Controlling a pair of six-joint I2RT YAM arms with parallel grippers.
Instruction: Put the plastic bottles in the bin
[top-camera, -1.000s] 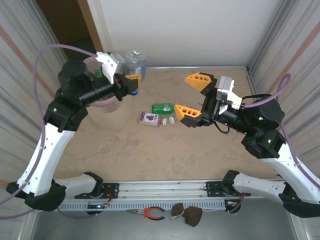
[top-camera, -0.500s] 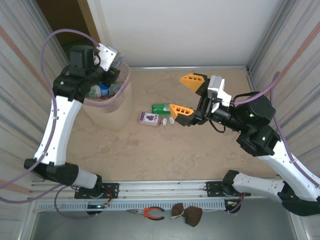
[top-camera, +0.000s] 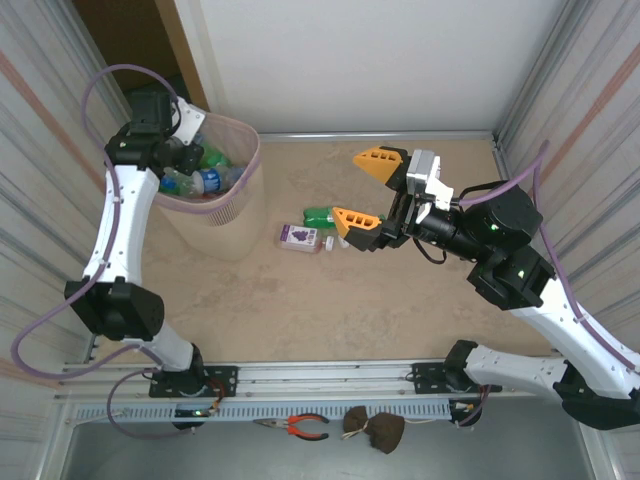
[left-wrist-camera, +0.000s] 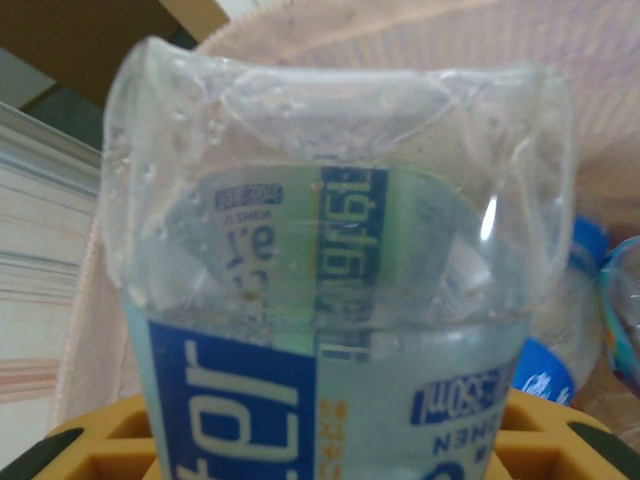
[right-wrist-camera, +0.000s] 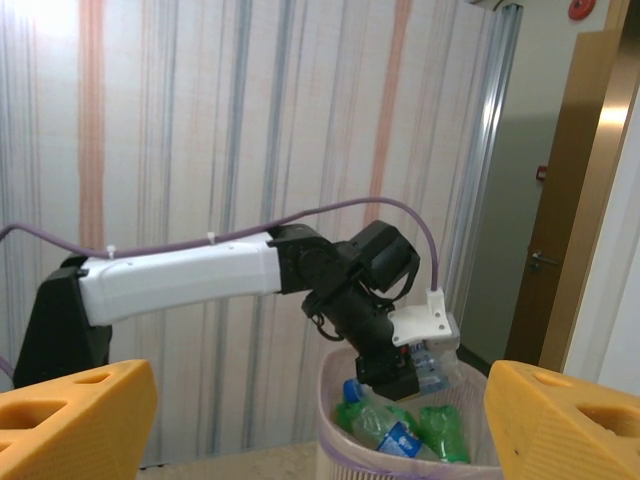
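Clear bottle (left-wrist-camera: 340, 300) is now over the bin (top-camera: 252, 160), swung in by the left claw (left-wrist-camera: 330, 445), still clenched on it, so drop's next. Right claw (top-camera: 365, 190) hangs released above the green bottle (top-camera: 322, 214) on the tabletop (top-camera: 400, 300).

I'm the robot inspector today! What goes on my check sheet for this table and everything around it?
Surface: mottled beige table, flat.
Job's things: pink bin at the far left holds several bottles; a green bottle and a purple-labelled bottle lie on the table.
Clutter: white caps beside those two; pliers and a brown lump on the front ledge.
Grippers: left end effector grips a clear bottle at the bin's mouth; right end effector is open and empty, near the green bottle.
Cables: purple cables loop off both arms.
Surroundings: striped walls, wooden door.
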